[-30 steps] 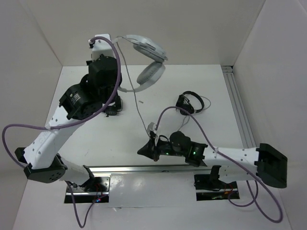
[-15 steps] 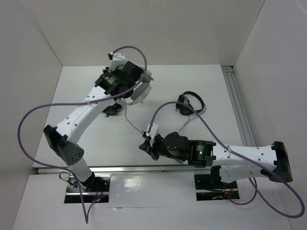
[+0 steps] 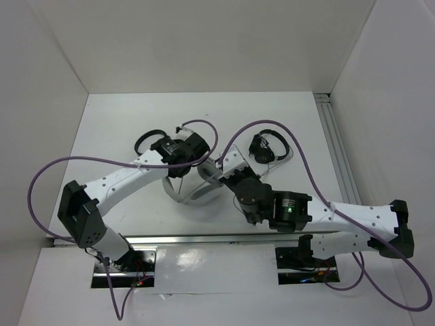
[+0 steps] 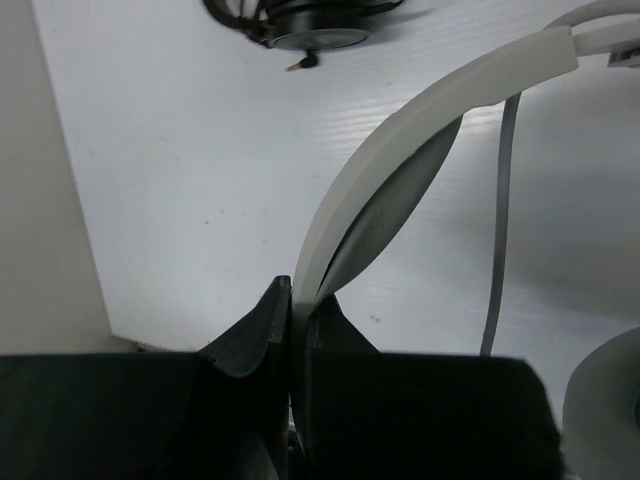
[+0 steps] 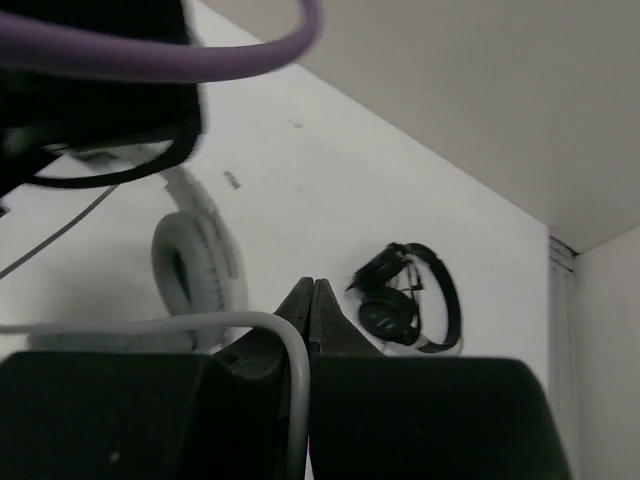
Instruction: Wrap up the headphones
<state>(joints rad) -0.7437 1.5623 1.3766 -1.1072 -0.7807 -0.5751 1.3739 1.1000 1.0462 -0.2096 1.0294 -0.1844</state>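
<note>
The light grey-white headphones (image 3: 204,192) sit low at the table's middle, between my two grippers and mostly hidden by them. My left gripper (image 3: 182,157) is shut on their wide headband (image 4: 400,130), which rises from between the fingers (image 4: 298,300). One padded ear cup (image 4: 610,400) shows at the lower right, and the thin grey cable (image 4: 500,230) hangs beside the band. My right gripper (image 3: 228,166) is shut on the cable (image 5: 290,360), which loops in from the left into the closed jaws (image 5: 313,290). An ear cup (image 5: 190,265) stands just beyond them.
One small black pair of headphones (image 3: 268,146) lies to the back right and also shows in the right wrist view (image 5: 405,300). Another black pair (image 3: 146,140) lies behind the left arm and shows in the left wrist view (image 4: 310,20). A metal rail (image 3: 340,149) runs along the right wall.
My left arm has swung down from the back wall, bringing the headphones to the table's middle. My right gripper has moved forward and up to them with the cable.
</note>
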